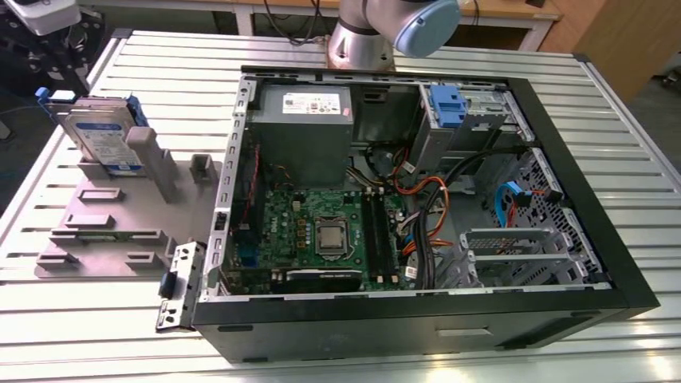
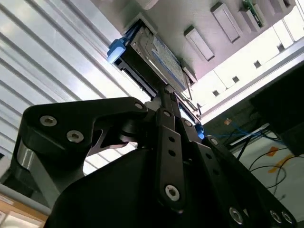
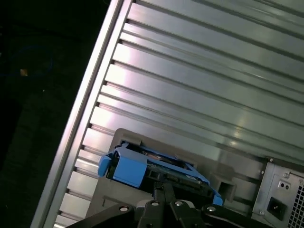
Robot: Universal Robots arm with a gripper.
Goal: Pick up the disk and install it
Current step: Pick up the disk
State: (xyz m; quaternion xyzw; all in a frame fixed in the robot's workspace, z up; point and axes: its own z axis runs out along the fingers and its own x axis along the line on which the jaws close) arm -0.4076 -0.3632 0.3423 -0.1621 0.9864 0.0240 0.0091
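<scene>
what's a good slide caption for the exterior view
The disk stands on edge in a grey fixture beside the open computer case on a slatted table.

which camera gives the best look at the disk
The exterior view: the disk stands on edge in the grey holder, with its label face and blue bracket both in sight. The second wrist view shows it at a slant, its near end hidden. The first wrist view shows mainly the blue bracket's edge.

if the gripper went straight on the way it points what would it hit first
Most likely the disk, standing on edge in its grey holder: the gripper points at its blue-framed edge. The gap is hard to judge.
</scene>
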